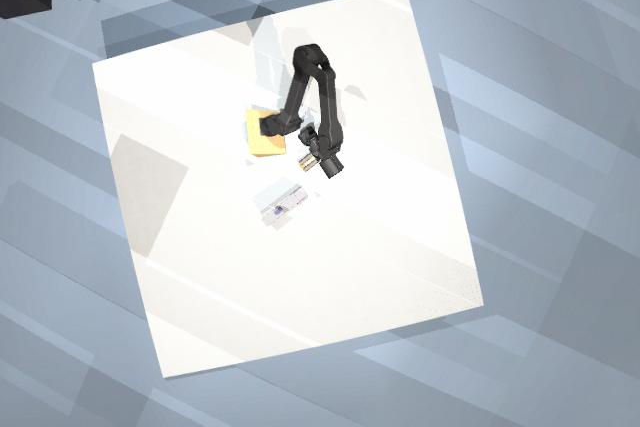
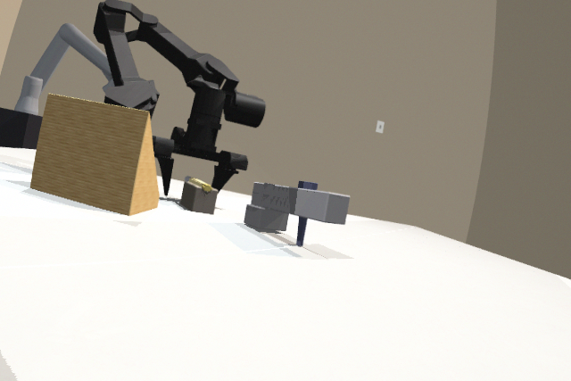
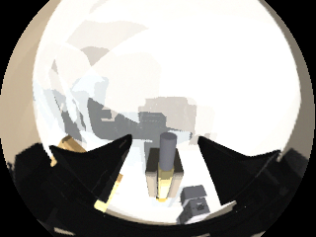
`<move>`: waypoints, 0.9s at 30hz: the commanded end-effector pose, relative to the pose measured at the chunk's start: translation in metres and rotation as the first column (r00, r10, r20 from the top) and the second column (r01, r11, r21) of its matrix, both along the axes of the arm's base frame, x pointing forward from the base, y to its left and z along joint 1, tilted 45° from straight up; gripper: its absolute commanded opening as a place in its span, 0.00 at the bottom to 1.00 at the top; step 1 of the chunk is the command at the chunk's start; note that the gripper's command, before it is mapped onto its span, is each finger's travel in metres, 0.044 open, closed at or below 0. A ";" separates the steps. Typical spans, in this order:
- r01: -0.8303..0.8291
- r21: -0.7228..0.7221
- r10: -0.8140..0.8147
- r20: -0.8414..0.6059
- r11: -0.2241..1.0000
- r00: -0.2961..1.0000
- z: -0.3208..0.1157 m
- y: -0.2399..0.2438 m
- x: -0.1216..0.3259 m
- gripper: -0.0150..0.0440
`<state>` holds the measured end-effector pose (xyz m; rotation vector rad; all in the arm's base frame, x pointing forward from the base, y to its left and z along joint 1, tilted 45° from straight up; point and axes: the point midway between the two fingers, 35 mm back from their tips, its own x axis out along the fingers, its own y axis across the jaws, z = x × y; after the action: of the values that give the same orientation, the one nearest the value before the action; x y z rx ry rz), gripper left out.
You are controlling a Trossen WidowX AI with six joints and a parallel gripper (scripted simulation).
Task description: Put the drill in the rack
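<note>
A drill bit with a gold body and grey shank (image 1: 305, 165) (image 2: 201, 184) (image 3: 168, 150) lies in the top groove of a small brown-grey rack (image 2: 198, 202) (image 3: 150, 175). My gripper (image 2: 192, 192) (image 3: 165, 139) points down and is wide open, with one finger on each side of the rack and drill and neither visibly touching the drill. In the top-down view the arm hides the fingertips. The grey chuck block (image 1: 295, 198) (image 2: 322, 205) (image 3: 194, 192) stands apart from the rack, and the dark blue key (image 1: 278, 211) (image 2: 307, 186) sits upright through it.
A yellow wooden wedge-shaped block (image 1: 255, 140) (image 2: 89, 151) stands beside the rack, near the arm's base. Its edge shows at the left of the wrist view. A grey arm (image 2: 31, 91) stands in the far background.
</note>
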<state>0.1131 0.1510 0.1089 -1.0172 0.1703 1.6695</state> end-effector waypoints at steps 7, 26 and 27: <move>0.004 -0.028 -0.003 0.009 1.000 1.000 0.027 -0.027 0.001 1.00; 0.200 -0.027 -0.187 0.240 0.980 0.952 0.078 -0.074 0.097 1.00; 0.231 -0.021 -0.216 0.278 0.973 0.936 0.085 -0.080 0.113 1.00</move>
<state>0.1856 0.0863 0.1785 -1.1596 0.1539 1.4393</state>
